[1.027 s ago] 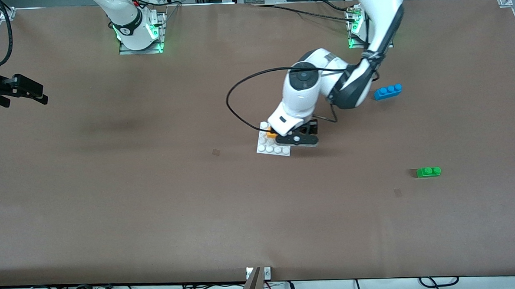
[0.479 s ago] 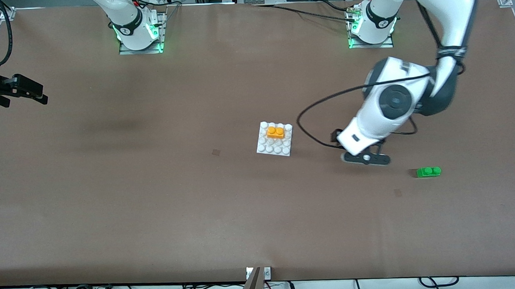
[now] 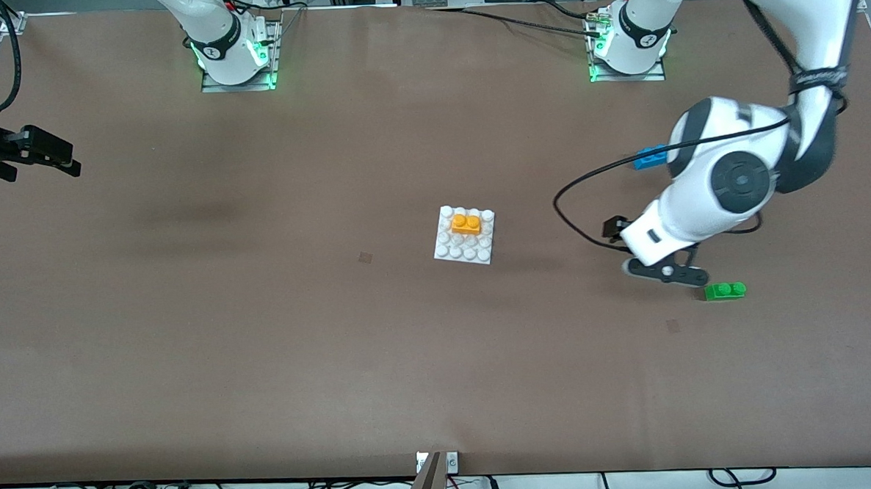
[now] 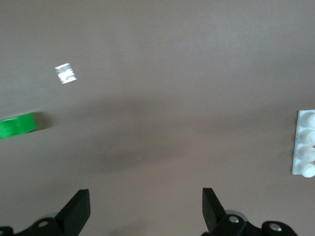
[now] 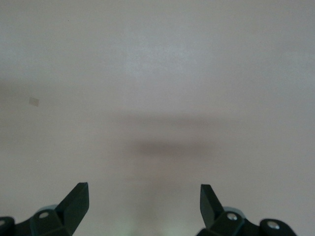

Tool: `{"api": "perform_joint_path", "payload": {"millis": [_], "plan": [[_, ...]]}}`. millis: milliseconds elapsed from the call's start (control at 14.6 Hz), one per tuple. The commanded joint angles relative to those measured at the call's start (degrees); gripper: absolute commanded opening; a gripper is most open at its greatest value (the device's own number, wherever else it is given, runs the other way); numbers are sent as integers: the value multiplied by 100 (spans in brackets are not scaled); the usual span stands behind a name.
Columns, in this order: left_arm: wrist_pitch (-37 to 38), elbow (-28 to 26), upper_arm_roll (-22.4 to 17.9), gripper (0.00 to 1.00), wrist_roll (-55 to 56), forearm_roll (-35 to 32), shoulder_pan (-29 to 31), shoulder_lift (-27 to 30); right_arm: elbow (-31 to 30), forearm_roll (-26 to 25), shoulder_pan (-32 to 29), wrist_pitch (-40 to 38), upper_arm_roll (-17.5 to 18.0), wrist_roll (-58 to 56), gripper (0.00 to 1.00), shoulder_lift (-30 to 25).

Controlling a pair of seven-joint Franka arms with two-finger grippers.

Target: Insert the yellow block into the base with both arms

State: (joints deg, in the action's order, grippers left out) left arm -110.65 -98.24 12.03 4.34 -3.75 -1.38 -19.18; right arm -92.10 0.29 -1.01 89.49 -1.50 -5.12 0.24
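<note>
yellow block (image 3: 465,224) seated on base (image 3: 464,235) mid worktop (image 3: 263,340); left gripper (image 3: 664,272) over bare worktop beside green brick (image 3: 725,291), fingers (image 4: 76,216) apart, holding nothing; right gripper (image 5: 142,209) waits over right arm's end, fingers apart; blue brick (image 3: 650,157) partly hidden by left arm

Spread fingers (image 5: 74,201) over bare table (image 5: 162,73)

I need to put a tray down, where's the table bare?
Bare table stretches from the base, with the yellow block on it, to the right gripper waiting at the right arm's end. Crowded: the left arm's end, where the open left gripper hovers by the green brick and blue brick.
</note>
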Motion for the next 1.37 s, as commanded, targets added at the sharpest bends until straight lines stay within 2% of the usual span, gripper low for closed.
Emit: {"api": "perform_joint_path", "payload": {"millis": [0, 68, 205, 342, 548, 616, 821, 958, 1300], "plan": [[193, -125, -243, 100, -232, 207, 296, 599, 69, -46, 22, -72, 0, 20, 100, -15], [184, -116, -497, 100, -224, 208, 287, 730, 69, -55, 31, -72, 0, 20, 100, -15], [263, -108, -727, 100, -197, 208, 313, 985, 69, -46, 31, -72, 0, 20, 100, -15], [980, 41, -877, 100, -189, 216, 410, 1205, 69, -46, 22, -72, 0, 20, 100, -15], [2017, 769, -939, 100, -136, 453, 507, 1259, 69, -46, 22, -72, 0, 20, 100, -15], [2134, 876, -930, 100, -136, 454, 507, 1302, 69, -46, 13, -72, 0, 20, 100, -15], [1926, 641, -974, 100, -118, 445, 280, 1426, 69, -46, 5, -72, -9, 20, 100, -15], [1802, 534, -1377, 100, 118, 401, -247, 1452, 69, -46, 13, -72, -9, 20, 100, -15], [2002, 613, -1659, 100, 190, 462, -573, 1514, 69, -46, 5, -72, -9, 20, 100, -15]]}}
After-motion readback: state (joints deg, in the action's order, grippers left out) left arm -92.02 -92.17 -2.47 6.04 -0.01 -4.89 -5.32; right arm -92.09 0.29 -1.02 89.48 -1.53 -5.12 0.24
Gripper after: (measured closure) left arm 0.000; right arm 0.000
